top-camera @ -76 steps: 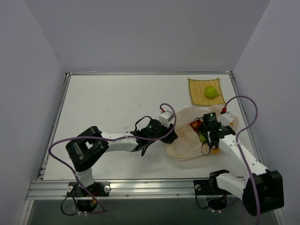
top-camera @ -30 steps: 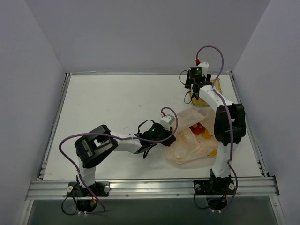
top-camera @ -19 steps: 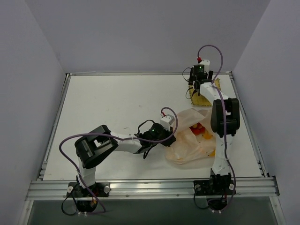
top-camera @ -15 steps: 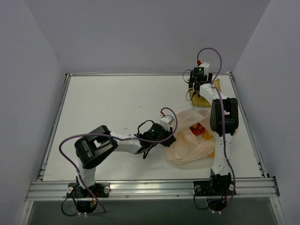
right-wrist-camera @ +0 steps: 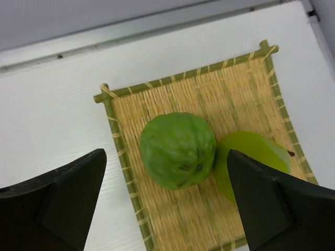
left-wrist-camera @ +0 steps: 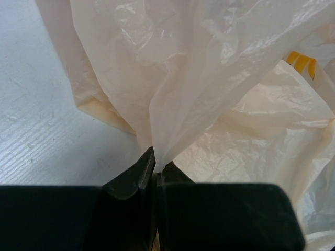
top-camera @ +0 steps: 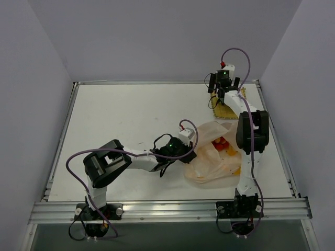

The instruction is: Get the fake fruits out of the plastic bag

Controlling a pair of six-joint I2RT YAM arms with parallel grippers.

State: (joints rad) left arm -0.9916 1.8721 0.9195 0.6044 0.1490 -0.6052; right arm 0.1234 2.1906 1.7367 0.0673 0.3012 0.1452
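Note:
The plastic bag (top-camera: pixel 212 162) lies crumpled at right centre, with a red berry cluster (top-camera: pixel 221 141) and an orange fruit (top-camera: pixel 230 150) showing inside. My left gripper (top-camera: pixel 189 152) is shut on the bag's left edge; in the left wrist view its fingertips (left-wrist-camera: pixel 158 159) pinch a fold of the bag (left-wrist-camera: pixel 209 78). My right gripper (top-camera: pixel 224 93) hangs open and empty over the woven mat (top-camera: pixel 226 112). In the right wrist view it (right-wrist-camera: pixel 165 152) straddles a ridged green fruit (right-wrist-camera: pixel 178 150) lying against a yellow-green fruit (right-wrist-camera: pixel 251 151) on the mat (right-wrist-camera: pixel 235 89).
The table's back rail (top-camera: pixel 157 82) and right edge (top-camera: pixel 272 125) run close to the mat. The right arm's upright links (top-camera: pixel 250 130) stand beside the bag. A purple cable (top-camera: pixel 238 52) loops above the right wrist.
My right gripper left the bag, travelled to the mat at the back right and now hangs open there. A second green fruit lies on the mat. The left gripper went down and closed on the bag's edge.

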